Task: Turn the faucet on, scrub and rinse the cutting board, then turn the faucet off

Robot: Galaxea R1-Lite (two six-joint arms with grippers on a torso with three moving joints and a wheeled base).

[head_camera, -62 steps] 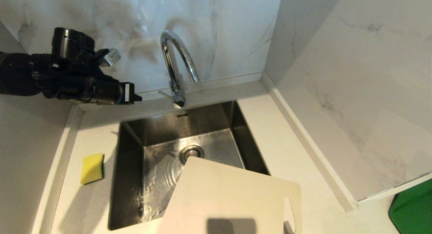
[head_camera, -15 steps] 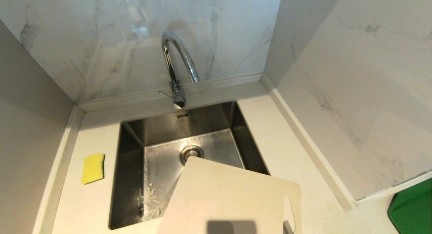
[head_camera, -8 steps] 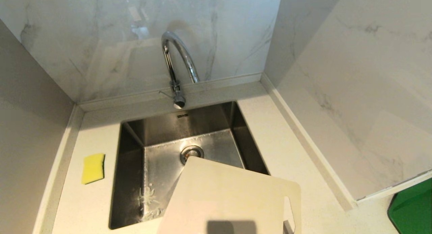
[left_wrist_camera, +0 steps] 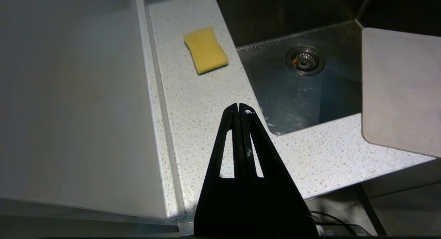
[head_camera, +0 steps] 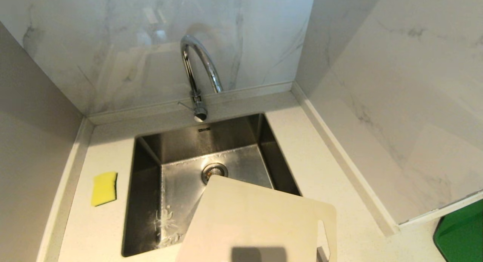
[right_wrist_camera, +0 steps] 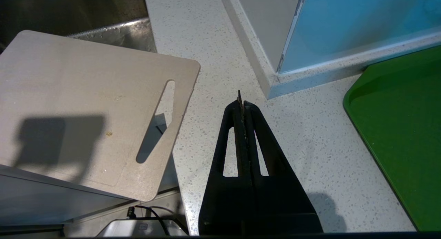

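From the head view we note the faucet (head_camera: 196, 75) behind the sink (head_camera: 147, 201), no water running, and the cutting board (head_camera: 256, 224) lying across the sink's near right corner. Left wrist view: left gripper (left_wrist_camera: 239, 108) clenched, empty, over the countertop (left_wrist_camera: 206, 94) near the sponge (left_wrist_camera: 205, 50). Right wrist view: right gripper (right_wrist_camera: 241, 103) clenched, empty, beside the board's slot handle

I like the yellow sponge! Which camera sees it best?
The left wrist view: the sponge lies large and whole on the counter beside the sink. The head view shows it smaller; the right wrist view misses it.
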